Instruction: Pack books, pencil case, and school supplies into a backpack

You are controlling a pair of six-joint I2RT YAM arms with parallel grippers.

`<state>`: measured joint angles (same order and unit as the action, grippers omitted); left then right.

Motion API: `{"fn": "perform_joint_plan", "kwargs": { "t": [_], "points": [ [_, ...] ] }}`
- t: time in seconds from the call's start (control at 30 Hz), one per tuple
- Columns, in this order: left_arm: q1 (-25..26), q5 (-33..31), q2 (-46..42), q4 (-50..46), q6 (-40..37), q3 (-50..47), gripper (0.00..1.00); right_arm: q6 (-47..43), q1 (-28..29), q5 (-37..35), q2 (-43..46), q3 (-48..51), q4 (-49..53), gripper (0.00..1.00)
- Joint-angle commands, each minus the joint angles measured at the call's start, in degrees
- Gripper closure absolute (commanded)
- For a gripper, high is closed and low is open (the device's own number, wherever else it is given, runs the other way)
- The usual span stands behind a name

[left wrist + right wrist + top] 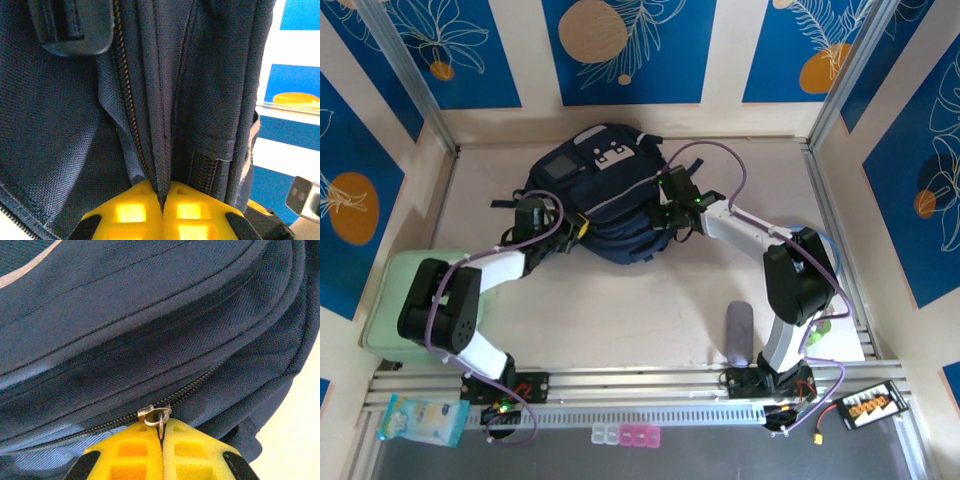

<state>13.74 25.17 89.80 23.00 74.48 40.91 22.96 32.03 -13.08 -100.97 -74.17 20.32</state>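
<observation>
Large navy-blue fabric backpack (605, 205): lies mid pale surface (650, 305). Left yellow-tipped pincer (162, 197) pinches a fabric fold, apparently bracing; right yellow-tipped pincer (161, 432) pinches small metal zip pull (159, 416), presumably to run the zip.

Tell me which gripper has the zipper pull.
The right gripper: its jaws are shut on the metal zipper pull. The left gripper pinches only a fabric seam of the backpack.
</observation>
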Motion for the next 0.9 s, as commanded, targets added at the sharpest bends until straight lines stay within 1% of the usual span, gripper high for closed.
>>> {"fn": "perform_joint_plan", "kwargs": {
  "t": [0.0,0.1,0.2,0.23,0.33,0.43,0.57,0.63,0.7,0.73,0.87],
  "points": [
    [-0.61,1.32,-1.56,-7.72,-7.87,4.17,1.00,1.21,1.81,1.90,5.63,2.51,1.83,1.00],
    [-1.15,2.46,-0.47,-17.03,-15.70,9.29,1.00,1.97,4.22,2.35,9.18,5.95,1.92,1.00],
    [-1.38,0.45,-0.45,-25.17,-22.45,12.66,0.99,3.51,6.44,3.67,11.67,8.77,1.68,1.00],
    [-1.52,-0.44,-0.63,-26.80,-23.71,13.19,0.97,3.79,7.20,3.98,12.19,9.39,1.50,1.00],
    [-2.72,-2.48,-1.58,-30.47,-26.39,13.83,0.87,4.52,9.77,5.14,12.75,10.10,0.94,1.00],
    [-4.60,-4.43,-3.25,-32.40,-27.02,13.23,0.78,5.24,11.69,7.75,11.89,9.53,-0.88,1.00],
    [-7.22,-10.57,-7.66,-37.80,-28.35,12.17,0.61,6.04,13.12,10.48,8.08,6.32,-3.74,1.00],
    [-7.91,-12.95,-10.55,-40.06,-28.28,10.98,0.54,5.96,13.56,11.65,5.84,3.97,-4.92,1.00],
    [-8.18,-12.73,-13.73,-40.50,-27.22,9.46,0.49,5.76,14.00,12.56,3.21,0.98,-5.52,1.00],
    [-8.16,-11.74,-14.95,-40.28,-26.19,8.72,0.49,5.47,14.19,12.95,2.18,-0.29,-5.59,1.00],
    [-7.86,-4.62,-19.00,-33.73,-18.23,4.14,0.46,4.86,15.03,14.24,-2.35,-5.37,-5.35,1.00]
  ]
}}
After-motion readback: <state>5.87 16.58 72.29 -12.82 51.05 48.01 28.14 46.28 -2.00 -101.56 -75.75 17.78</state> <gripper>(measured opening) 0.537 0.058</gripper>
